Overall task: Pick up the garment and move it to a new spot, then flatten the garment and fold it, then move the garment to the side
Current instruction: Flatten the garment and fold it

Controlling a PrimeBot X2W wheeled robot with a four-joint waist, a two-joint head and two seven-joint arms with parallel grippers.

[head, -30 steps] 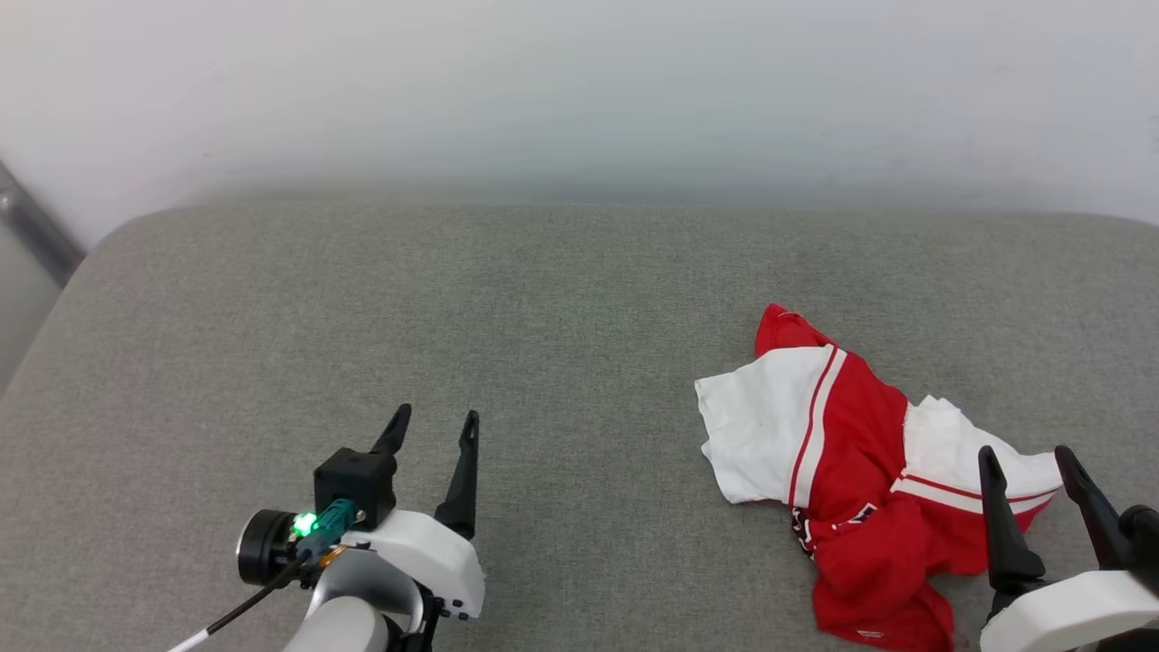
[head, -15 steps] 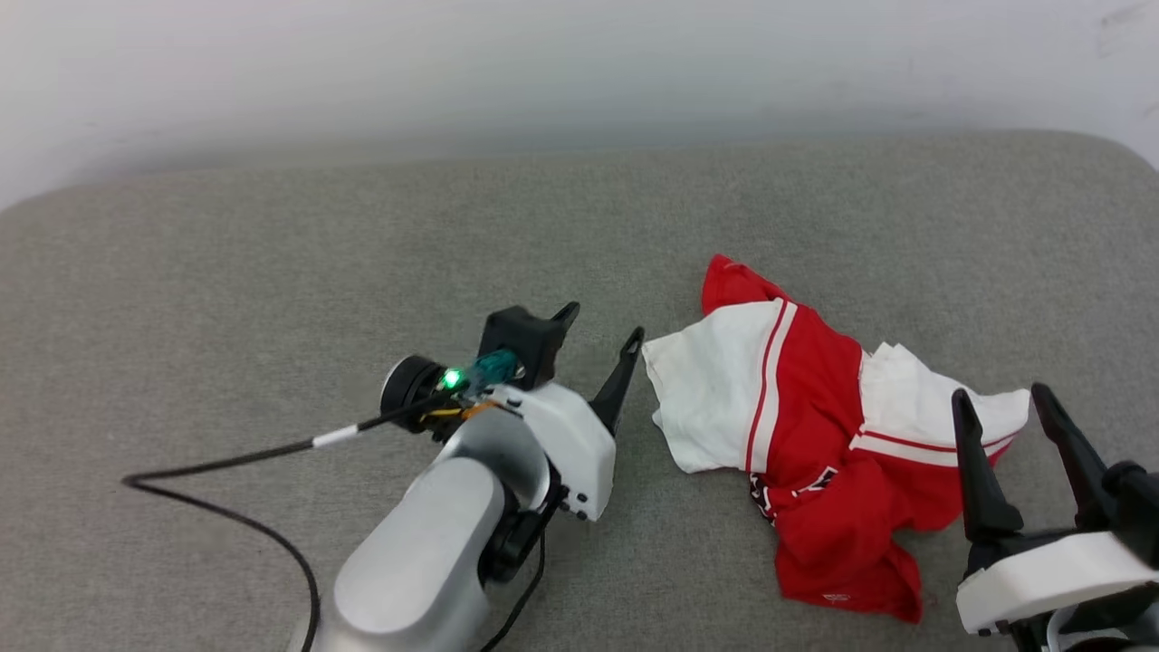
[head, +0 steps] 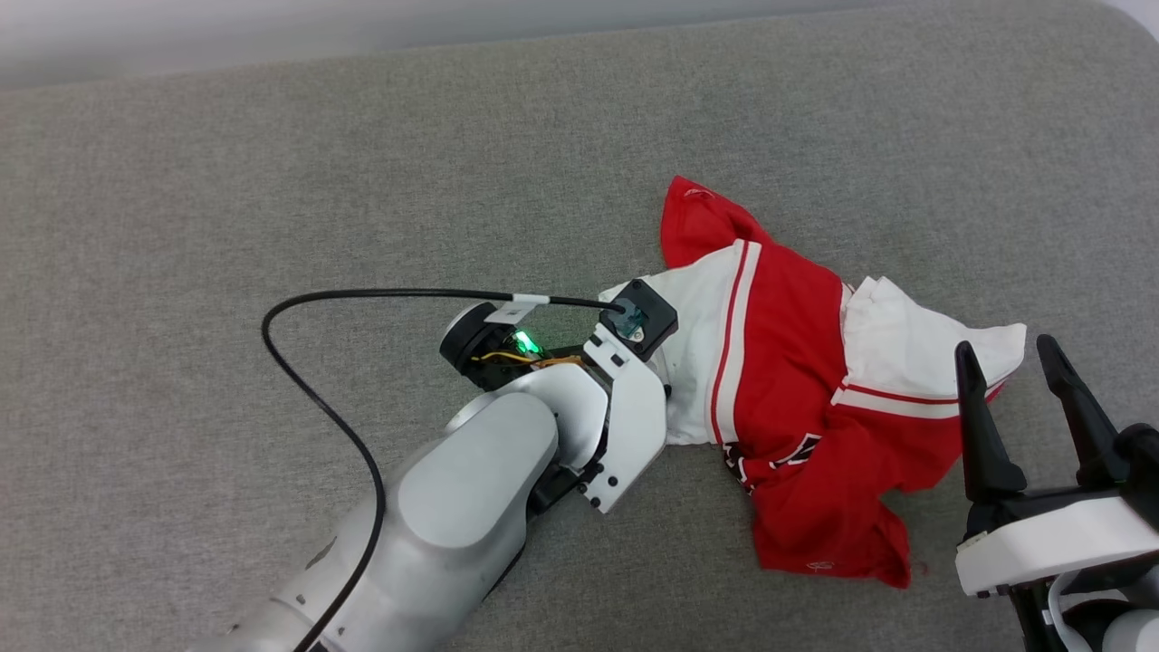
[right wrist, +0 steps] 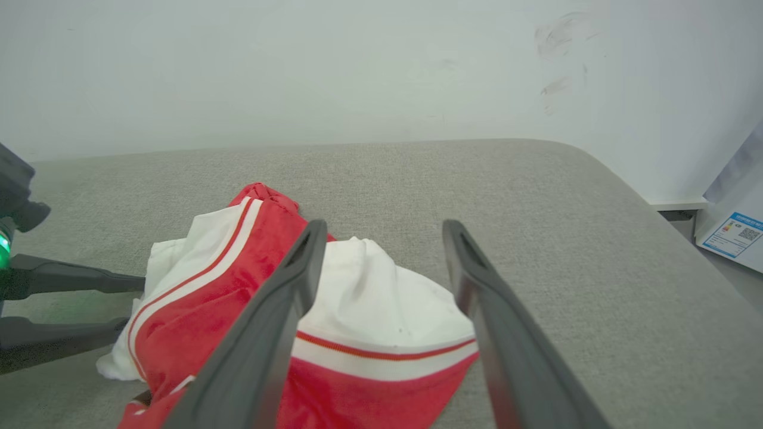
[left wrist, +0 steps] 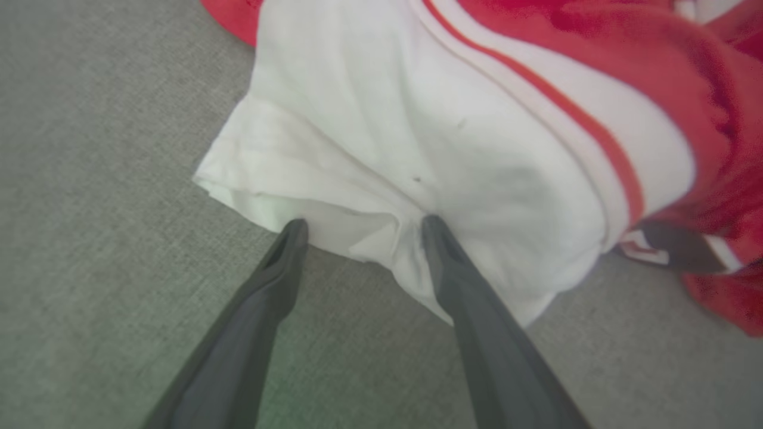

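Mid-frame, the left hand (left wrist: pixel 360 229), spread wide, touches the garment (head: pixel 788 362) at its white sleeve; lower right, the right hand (head: pixel 1005 349) gapes wide, empty.

A grey fabric-covered bench (head: pixel 226 163) with a rounded corner stands against a plain white wall (right wrist: pixel 268 71). The wall has some dark scuff marks (right wrist: pixel 557 36) at its upper right. Past the bench's right edge, 1 white-and-blue label (right wrist: pixel 733 233) shows a QR code.

garment (left wrist: pixel 429 137) blurred, cropped top and right, lettering (left wrist: pixel 679 250) mostly folded under
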